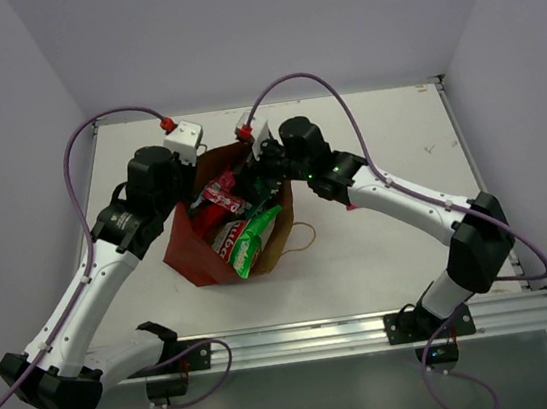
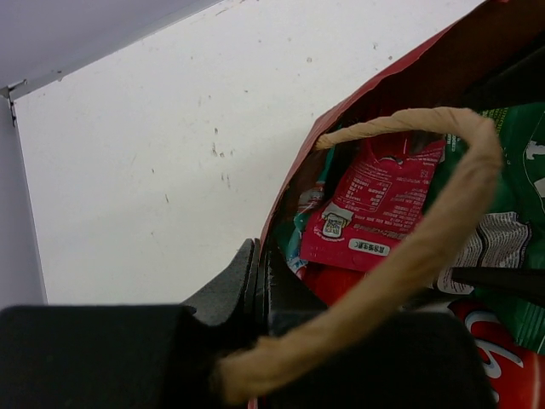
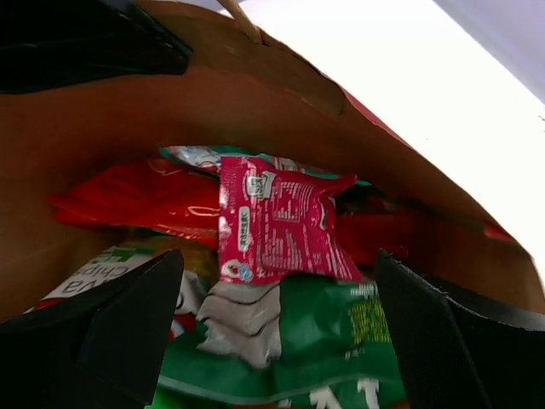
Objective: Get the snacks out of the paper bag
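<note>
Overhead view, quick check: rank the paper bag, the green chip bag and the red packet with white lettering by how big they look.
1. paper bag
2. green chip bag
3. red packet
Both packets sit partly inside the bag, so this ranks only their visible parts.

- The top external view looks steeply down from above and behind both arm bases. It takes in the whole white table (image 1: 376,141), with the tall reddish-brown kraft paper bag (image 1: 185,254) near its middle.
- The left wrist view sits very close at the bag's rim, looking past the left gripper's black fingers (image 2: 230,290) into the bag mouth, with bare table on its left.
- The right wrist view looks straight into the bag's tan inside, between the right gripper's black fingers (image 3: 119,328).
- Both wrist views show the small red packet with white print (image 2: 375,204) (image 3: 272,221), and all three show the bag.
</note>
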Robot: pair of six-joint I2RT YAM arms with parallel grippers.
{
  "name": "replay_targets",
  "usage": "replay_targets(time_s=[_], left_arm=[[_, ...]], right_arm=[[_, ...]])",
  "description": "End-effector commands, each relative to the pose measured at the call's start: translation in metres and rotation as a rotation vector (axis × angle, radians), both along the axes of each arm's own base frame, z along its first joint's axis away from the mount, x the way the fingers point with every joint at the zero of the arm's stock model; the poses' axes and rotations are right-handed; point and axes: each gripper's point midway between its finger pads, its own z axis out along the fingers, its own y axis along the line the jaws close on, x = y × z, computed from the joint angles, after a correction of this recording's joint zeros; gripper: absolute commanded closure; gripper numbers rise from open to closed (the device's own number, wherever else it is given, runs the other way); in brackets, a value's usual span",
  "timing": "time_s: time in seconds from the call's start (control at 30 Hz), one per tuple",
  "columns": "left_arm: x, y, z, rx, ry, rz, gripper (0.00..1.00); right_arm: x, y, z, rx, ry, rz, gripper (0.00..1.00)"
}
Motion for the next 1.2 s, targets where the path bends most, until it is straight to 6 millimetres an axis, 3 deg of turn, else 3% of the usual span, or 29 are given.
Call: replay_targets(time_s=[0.0, 0.3, 0.4, 0.43, 0.53, 0.57, 0.67, 0.73, 0.8, 0.83, 0.87, 0.93, 0.97, 1.0, 1.03, 1.13, 1.17], left_arm=[[0.008, -0.01, 0.065, -0.13, -0.196, -0.023, 1.0], [0.006, -0.014, 0.06, -0.135, -0.184, -0.049, 1.0], [0.005, -0.014, 0.061, -0.131, -0.189, -0.048, 1.0], [0.006, -0.013, 0.061, -0.128, -0.188, -0.042, 1.0], [0.006, -0.012, 0.061, -0.128, -0.19, -0.038, 1.0], [0.007, -0.012, 0.06, -0.127, -0.189, -0.038, 1.0], [0.006, -0.012, 0.06, -0.129, -0.19, -0.037, 1.0], [0.007, -0.01, 0.06, -0.126, -0.192, -0.029, 1.0], [0.007, -0.009, 0.062, -0.125, -0.197, -0.022, 1.0], [0.008, -0.007, 0.061, -0.12, -0.198, -0.012, 1.0], [0.007, -0.007, 0.061, -0.118, -0.2, -0.01, 1.0], [0.008, -0.005, 0.062, -0.113, -0.206, -0.004, 1.0], [0.008, -0.005, 0.061, -0.109, -0.204, -0.003, 1.0], [0.009, -0.004, 0.061, -0.107, -0.207, -0.002, 1.0], [0.009, -0.004, 0.061, -0.106, -0.208, -0.002, 1.0], [0.009, -0.005, 0.063, -0.102, -0.213, -0.007, 1.0], [0.01, -0.006, 0.063, -0.1, -0.214, -0.011, 1.0]], right_arm=[[0.011, 0.018, 0.005, -0.009, -0.062, 0.049, 0.04], [0.038, 0.032, -0.037, -0.07, -0.048, 0.013, 0.08], [0.035, 0.035, -0.037, -0.064, -0.05, 0.031, 0.24], [0.034, 0.036, -0.031, -0.052, -0.066, 0.034, 0.39], [0.03, 0.035, -0.023, -0.045, -0.083, 0.034, 0.67], [0.031, 0.035, -0.019, -0.041, -0.09, 0.033, 0.81], [0.027, 0.032, -0.008, -0.027, -0.107, 0.031, 1.0], [0.024, 0.029, -0.001, -0.02, -0.114, 0.028, 1.0], [0.015, 0.021, 0.02, 0.01, -0.134, 0.026, 1.0], [0.01, 0.017, 0.023, 0.008, -0.128, 0.025, 1.0], [0.0, 0.007, 0.047, 0.046, -0.152, 0.017, 1.0], [-0.008, -0.01, 0.055, 0.055, -0.162, -0.016, 1.0], [-0.019, -0.025, 0.078, 0.095, -0.187, -0.039, 1.0], [-0.021, -0.036, 0.082, 0.101, -0.193, -0.073, 1.0], [-0.022, -0.048, 0.071, 0.078, -0.174, -0.106, 1.0], [-0.02, -0.096, 0.068, 0.095, -0.148, -0.263, 1.0], [-0.006, -0.123, 0.064, 0.116, -0.114, -0.383, 1.0]])
